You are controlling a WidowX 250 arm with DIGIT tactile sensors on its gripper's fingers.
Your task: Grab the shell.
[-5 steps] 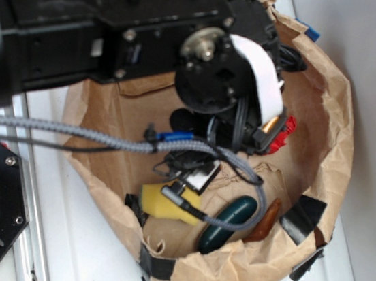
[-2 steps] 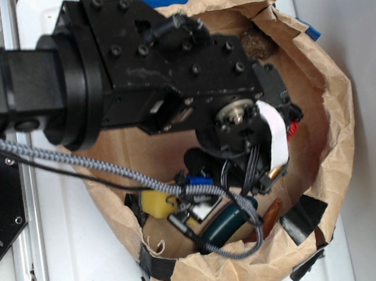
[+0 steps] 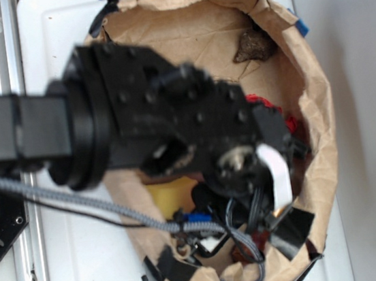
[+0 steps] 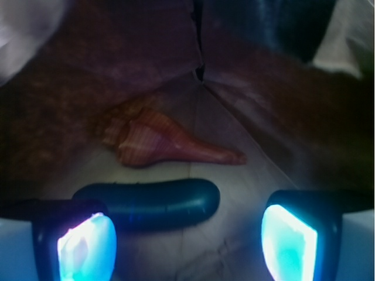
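In the wrist view the gripper (image 4: pixel 187 240) stands released, its two glowing pads (image 4: pixel 87 244) wide apart at the lower left and lower right of the frame, with nothing held between them; the shell (image 4: pixel 167 143) lies at the centre of that frame, above the gap, its broad ribbed end toward the left and its thin point toward the right; it rests on the brown paper floor of the bag (image 3: pixel 312 118), close under the paper wall that fills the upper part of the frame. A dark green pod (image 4: pixel 149 202) lies just below the shell in the frame, roughly parallel to it and nearer the gripper; whether the two touch cannot be told.

In the exterior view the arm covers the lower middle of the bag, and the shell is partly hidden beneath it; a dark brown lump (image 3: pixel 253 43) sits well apart at the upper right.

Procedure, as judged from these views: advance the gripper toward the upper part of the wrist frame until the shell, not the pod, lies between the pads; centre on the thick body rather than the tapering point, which is likely to slip; keep the pads clear of the paper wall; descend fully before closing.
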